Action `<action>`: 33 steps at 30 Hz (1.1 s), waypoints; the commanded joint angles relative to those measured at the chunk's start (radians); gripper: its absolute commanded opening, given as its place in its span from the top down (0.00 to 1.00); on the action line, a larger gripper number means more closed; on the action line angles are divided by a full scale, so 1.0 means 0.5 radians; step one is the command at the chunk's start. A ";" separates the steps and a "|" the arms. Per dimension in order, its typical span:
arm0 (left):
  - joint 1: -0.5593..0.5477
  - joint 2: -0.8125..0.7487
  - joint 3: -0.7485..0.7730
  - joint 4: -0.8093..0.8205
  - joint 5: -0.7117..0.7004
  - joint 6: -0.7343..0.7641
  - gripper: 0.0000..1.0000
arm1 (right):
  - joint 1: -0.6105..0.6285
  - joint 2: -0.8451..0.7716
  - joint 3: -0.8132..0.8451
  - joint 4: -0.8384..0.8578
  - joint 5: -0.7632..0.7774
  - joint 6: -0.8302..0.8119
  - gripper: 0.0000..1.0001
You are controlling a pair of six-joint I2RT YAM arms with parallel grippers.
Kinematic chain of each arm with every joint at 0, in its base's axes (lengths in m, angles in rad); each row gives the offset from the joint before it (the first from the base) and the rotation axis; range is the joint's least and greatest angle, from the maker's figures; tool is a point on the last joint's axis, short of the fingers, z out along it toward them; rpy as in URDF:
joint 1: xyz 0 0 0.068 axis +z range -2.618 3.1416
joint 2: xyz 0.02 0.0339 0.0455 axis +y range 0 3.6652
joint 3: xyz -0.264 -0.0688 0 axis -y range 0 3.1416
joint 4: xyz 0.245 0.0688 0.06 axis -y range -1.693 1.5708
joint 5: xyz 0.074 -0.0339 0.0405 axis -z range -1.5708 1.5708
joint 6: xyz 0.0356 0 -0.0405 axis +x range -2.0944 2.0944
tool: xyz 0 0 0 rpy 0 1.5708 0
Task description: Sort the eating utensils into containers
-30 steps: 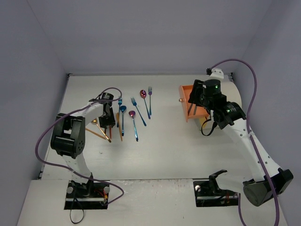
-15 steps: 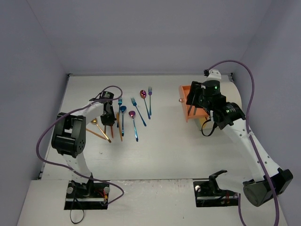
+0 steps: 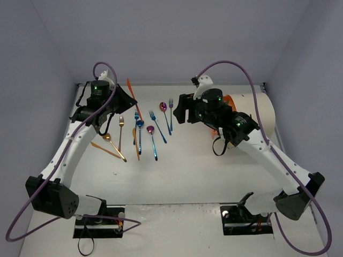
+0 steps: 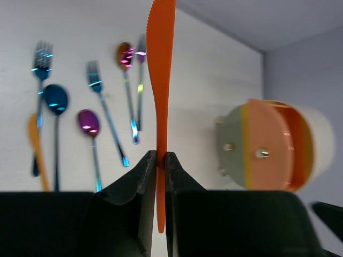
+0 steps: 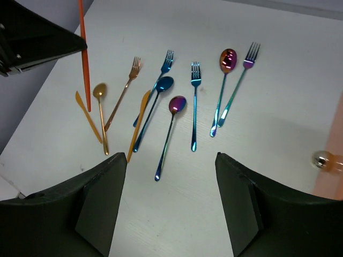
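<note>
My left gripper [image 4: 160, 160] is shut on an orange knife [image 4: 161, 80], held upright and lifted off the table, and it also shows from above [image 3: 125, 98]. Several gold, blue and magenta utensils lie in a row on the table, among them a gold spoon [image 5: 100, 107], a blue spoon [image 5: 161, 88] and a magenta spoon [image 5: 176, 106]. My right gripper [image 5: 170, 158] hangs open and empty above them, to the right of the row in the top view [image 3: 182, 110]. The white cabinet [image 3: 254, 110] with its orange drawer front [image 4: 273, 144] and metal knobs lies at the right.
Grey walls close in the table at the back and on both sides. The right arm's body [image 3: 214, 110] covers part of the cabinet's front in the top view. Purple cables arch above both arms. A cabinet knob [image 5: 320, 159] sits at the right wrist view's edge.
The left gripper shut on the orange knife and lifted it up toward the back. The right arm swung left away from the cabinet, its jaws widening. The pulled-out drawer still juts out.
</note>
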State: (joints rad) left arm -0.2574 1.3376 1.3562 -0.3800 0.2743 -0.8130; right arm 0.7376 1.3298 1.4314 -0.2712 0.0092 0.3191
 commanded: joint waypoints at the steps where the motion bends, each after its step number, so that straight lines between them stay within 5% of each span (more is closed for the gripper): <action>1: -0.089 -0.056 -0.002 0.318 0.173 -0.350 1.00 | 0.148 0.120 0.158 0.299 -0.084 0.031 0.36; 33: -0.380 -0.135 -0.019 0.416 0.129 -0.565 1.00 | 0.329 0.377 0.220 0.414 0.333 -0.066 0.61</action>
State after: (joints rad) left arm -0.4397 1.3125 1.3140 -0.2283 0.3359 -1.0874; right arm 0.8959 1.5169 1.5227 -0.1375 0.1308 0.3061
